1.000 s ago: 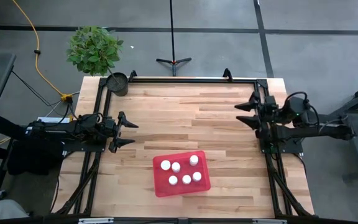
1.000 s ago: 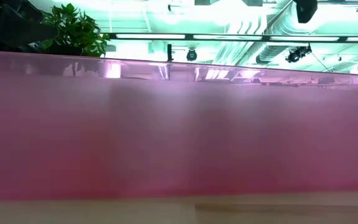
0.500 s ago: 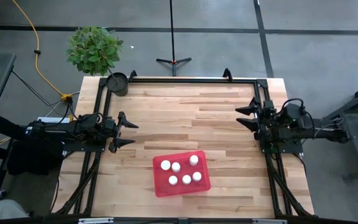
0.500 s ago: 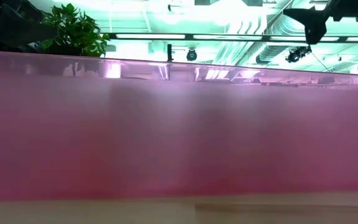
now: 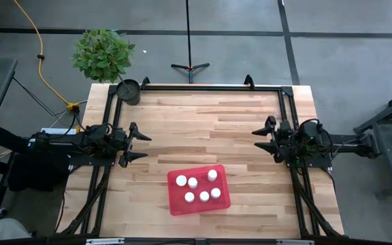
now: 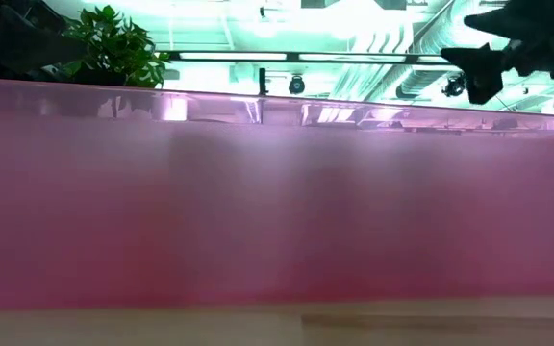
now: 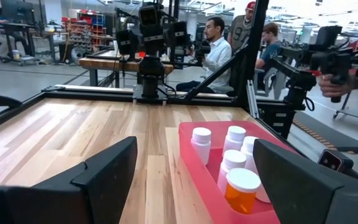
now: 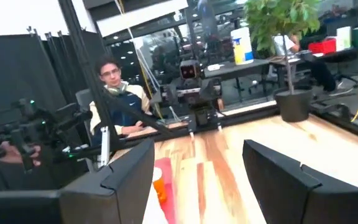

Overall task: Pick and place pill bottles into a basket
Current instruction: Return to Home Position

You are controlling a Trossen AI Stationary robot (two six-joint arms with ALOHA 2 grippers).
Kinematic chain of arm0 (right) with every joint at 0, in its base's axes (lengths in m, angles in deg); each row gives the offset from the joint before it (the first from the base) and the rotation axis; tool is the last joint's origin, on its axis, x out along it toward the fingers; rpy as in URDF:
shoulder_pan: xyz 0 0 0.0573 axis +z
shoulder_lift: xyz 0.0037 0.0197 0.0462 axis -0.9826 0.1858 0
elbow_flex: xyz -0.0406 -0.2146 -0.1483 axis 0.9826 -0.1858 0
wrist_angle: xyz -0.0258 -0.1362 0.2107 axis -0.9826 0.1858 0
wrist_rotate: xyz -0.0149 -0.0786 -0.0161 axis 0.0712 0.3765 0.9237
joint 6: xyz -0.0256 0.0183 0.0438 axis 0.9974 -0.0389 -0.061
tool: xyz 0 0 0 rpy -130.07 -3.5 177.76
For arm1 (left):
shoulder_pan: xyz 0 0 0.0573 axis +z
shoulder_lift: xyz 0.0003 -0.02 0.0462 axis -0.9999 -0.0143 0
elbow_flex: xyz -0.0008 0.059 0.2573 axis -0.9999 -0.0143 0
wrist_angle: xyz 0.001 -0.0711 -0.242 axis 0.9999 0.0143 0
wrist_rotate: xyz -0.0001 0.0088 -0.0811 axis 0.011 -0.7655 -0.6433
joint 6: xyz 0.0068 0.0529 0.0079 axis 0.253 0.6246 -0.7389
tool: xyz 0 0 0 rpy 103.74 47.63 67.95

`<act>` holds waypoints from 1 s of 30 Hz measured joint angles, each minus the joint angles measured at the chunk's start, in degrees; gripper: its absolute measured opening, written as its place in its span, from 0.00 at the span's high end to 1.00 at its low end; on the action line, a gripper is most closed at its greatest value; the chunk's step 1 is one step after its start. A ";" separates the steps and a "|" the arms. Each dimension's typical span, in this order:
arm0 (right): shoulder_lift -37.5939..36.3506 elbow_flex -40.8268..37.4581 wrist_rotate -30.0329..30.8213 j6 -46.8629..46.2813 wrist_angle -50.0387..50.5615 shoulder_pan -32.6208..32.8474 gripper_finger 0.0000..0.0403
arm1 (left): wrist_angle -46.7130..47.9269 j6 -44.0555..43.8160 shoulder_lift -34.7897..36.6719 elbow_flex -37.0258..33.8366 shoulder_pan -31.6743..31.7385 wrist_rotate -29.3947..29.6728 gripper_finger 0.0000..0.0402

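Left arm is folded back at the left edge of the bench [image 5: 203,116], its gripper raised. The left gripper [image 5: 142,145] sits well apart from the basket [image 5: 175,207], off its left far corner, and points across toward the right arm. Fingers spread wide, nothing between them.

Right arm is folded back at the right edge. The right gripper [image 5: 256,138] is off the basket's right far corner, well apart from it, and faces the left arm. Fingers spread, holding nothing. In the low view only a dark part of this arm shows above the basket's wall, which fills nearly the whole view.

The basket sits flat on the bench toward its near edge, roughly midway between the two grippers. Six pill bottles [image 5: 192,182] stand upright inside the basket, white caps up, in two loose rows, none near any finger. One amber bottle [image 7: 242,191] stands at the basket end closest to the left gripper.

Dark pot [image 5: 128,90] sits far from the basket, at the bench's far left corner.
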 joint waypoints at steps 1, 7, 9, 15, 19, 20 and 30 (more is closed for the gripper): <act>-0.48 -0.40 -0.98 -0.29 -0.05 0.00 0.41 | -0.02 0.00 0.00 0.00 0.00 -0.20 0.12; -3.23 -0.85 -4.76 -0.45 3.79 0.02 0.41 | -0.11 -0.01 0.02 0.00 0.02 -1.17 0.12; -4.15 -0.85 -4.73 -0.46 5.34 0.02 0.41 | -0.15 0.00 0.00 0.00 0.02 -1.17 0.12; -7.13 -0.85 -4.56 0.81 8.91 0.02 0.41 | -0.42 -0.01 0.02 0.00 0.01 -1.54 0.12; -9.03 -0.85 -4.16 1.52 11.93 0.02 0.41 | -0.49 -0.10 0.01 0.00 0.01 -2.82 0.12; -9.38 -0.85 -4.05 1.73 12.50 0.01 0.41 | -0.50 -0.22 0.02 0.00 0.00 -2.93 0.12; -9.50 -2.68 -0.96 4.04 12.92 0.02 0.41 | -0.79 -0.22 0.00 0.00 0.01 -2.98 0.12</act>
